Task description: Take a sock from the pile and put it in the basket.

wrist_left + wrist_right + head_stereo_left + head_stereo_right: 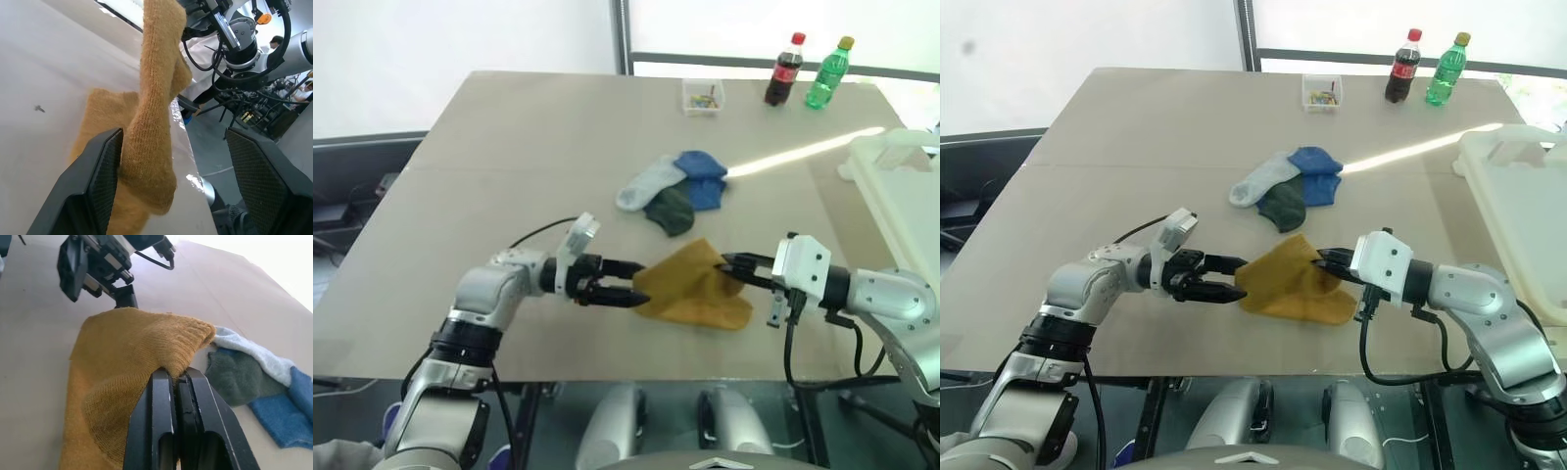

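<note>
Nearest the camera, low in the frame, two grippers meet over the front of the desk with a mustard sock between them. At centre right the right gripper has its black fingers pinched tight on a fold at the sock's right edge; the wrist view shows cloth bunched up between the two closed fingers. The sock is lifted at that fold and slopes down, its lower part lying on the desk. At centre left the left gripper points toward the sock's left edge with its fingers spread wide. In its wrist view the sock hangs beside one finger pad, while the other pad stands well clear, so it grips nothing. Further back, around the middle of the frame, lies the pile: a grey sock, a dark green one and a blue one, overlapping, apart from the mustard one. At the right edge sits the white basket, well apart from the pile. Along the top of the frame stand a small clear box, a cola bottle and a green bottle.
</note>
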